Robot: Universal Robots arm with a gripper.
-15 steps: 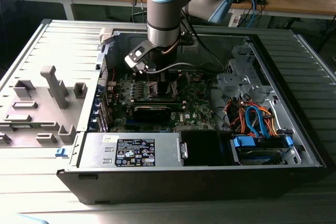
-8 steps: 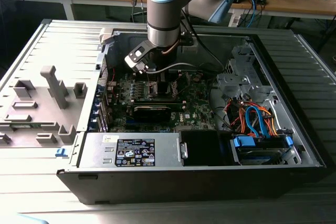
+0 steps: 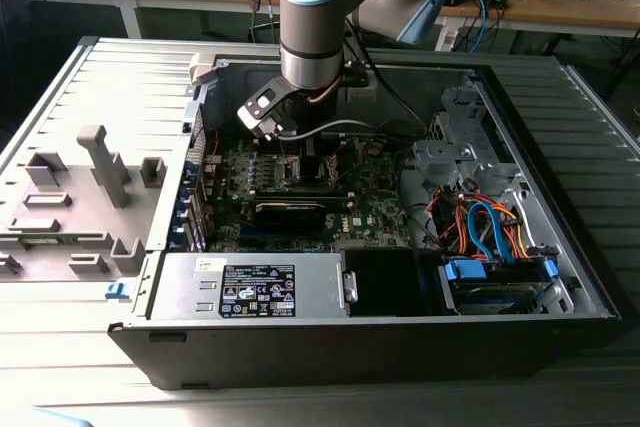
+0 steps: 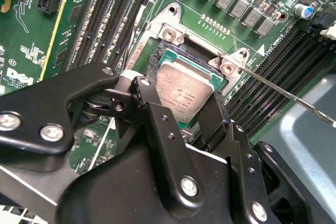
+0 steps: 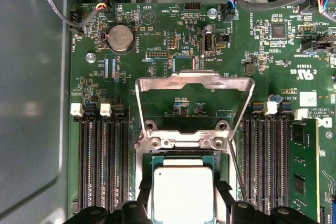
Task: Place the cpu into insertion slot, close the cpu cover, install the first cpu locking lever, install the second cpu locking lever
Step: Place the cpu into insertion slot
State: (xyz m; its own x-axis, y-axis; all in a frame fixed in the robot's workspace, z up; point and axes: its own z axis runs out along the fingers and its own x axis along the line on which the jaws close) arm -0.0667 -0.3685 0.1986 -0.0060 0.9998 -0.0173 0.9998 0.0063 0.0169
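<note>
**Chip in, cover up.** Inside an opened computer case (image 3: 350,347), the arm (image 3: 315,27) reaches down from 12 o'clock in the exterior view onto the green board (image 3: 375,209). The power supply (image 3: 255,287) sits at 6 o'clock and a tangle of drive cables (image 3: 480,227) at 3 o'clock.

The cpu (image 5: 182,198) lies flat and square within the slot (image 4: 152,59), so the first step looks done or very nearly so. The gripper (image 4: 177,100) hangs right over it, its jaws flanking two opposite edges of the chip. Whether they pinch it or merely stand beside it cannot be told.

The cover (image 5: 194,80) stands swung up on its hinge, its window clear of the chip, so closing it remains to do. One wire lever (image 4: 286,92) juts free of the socket, unlatched, and both levers are judged not yet installed.

The second lever is hard to pick out among the socket's metalwork. The picture's bottom edge cuts off one end of the cpu in the first wrist view. In the exterior view the arm's wrist blocks the socket.
</note>
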